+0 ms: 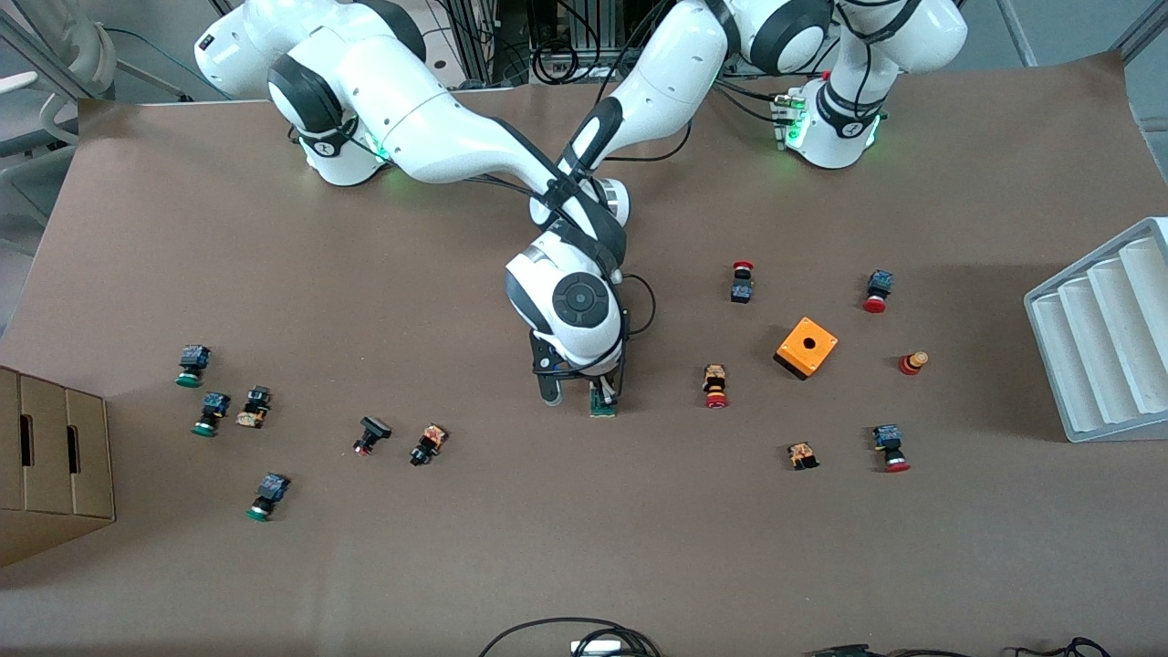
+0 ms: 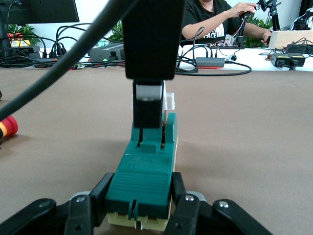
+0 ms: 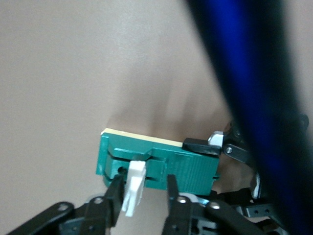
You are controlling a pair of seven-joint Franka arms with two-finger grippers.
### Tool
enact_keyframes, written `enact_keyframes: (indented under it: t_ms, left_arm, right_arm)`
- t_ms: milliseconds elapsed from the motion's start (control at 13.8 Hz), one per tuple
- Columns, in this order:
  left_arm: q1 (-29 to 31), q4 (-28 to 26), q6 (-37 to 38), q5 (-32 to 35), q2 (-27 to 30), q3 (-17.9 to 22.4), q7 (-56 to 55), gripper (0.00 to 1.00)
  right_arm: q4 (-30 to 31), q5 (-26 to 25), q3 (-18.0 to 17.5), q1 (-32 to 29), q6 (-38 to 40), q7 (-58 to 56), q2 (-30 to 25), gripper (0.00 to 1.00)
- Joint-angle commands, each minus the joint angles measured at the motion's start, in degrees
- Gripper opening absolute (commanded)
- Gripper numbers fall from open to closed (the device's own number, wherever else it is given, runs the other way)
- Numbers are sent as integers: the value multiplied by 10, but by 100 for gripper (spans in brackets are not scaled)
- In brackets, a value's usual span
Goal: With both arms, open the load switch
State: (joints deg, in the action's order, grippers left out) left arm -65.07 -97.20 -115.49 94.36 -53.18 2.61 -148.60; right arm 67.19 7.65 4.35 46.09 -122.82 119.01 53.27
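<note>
1. Lying flat on the brown table (image 1: 584, 547) near its middle, the load switch (image 1: 602, 401) is sitting directly under both wrists in my front view, with its white tab (image 3: 134, 188) standing up from the green body.
2. I am seeing the left gripper (image 2: 139, 208) clenched on the load switch: its two fingers (image 2: 90, 208) are pressing against both side faces of one end of the green block.
3. I am seeing the right gripper (image 3: 142, 198) down over the other end of the load switch, with its fingers (image 3: 115, 196) straddling the white tab. One finger is lying just beside the tab and the other is standing slightly apart from it, so I cannot tell whether the tab is gripped or released.
4. I am noting that both arms are crossing above the load switch: the right arm (image 1: 429, 119) is coming from its base at the top of the front view, and the left arm (image 1: 657, 82) is reaching in from its own base.
5. I am observing an orange box (image 1: 806, 347) resting toward the left arm's end of the table, with red-capped push buttons (image 1: 715, 387) scattered around it.
6. I am observing green-capped push buttons (image 1: 192, 365) scattered toward the right arm's end, near a cardboard box (image 1: 50, 456) at the table edge.
7. I am seeing a white ribbed tray (image 1: 1104, 338) sitting at the left arm's end.
</note>
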Motion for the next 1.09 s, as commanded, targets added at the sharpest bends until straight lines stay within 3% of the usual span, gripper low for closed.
enact_keyframes:
  t_ms: [0, 508, 799, 1016]
  left_arm:
    - [-3, 15, -4, 4, 5, -1, 2, 53]
    - [-4, 15, -4, 4, 5, -1, 3, 53]
    - [-4, 15, -4, 4, 5, -1, 3, 53]
    - [-4, 15, -4, 4, 5, -1, 3, 53]
  right_arm:
    - [24, 6, -4, -3, 3, 2, -21, 52]
    - [16, 16, -8, -18, 6, 0, -34, 49]
    - [14, 21, -9, -21, 6, 0, -37, 21]
    - [7, 24, -9, -21, 6, 0, -36, 8]
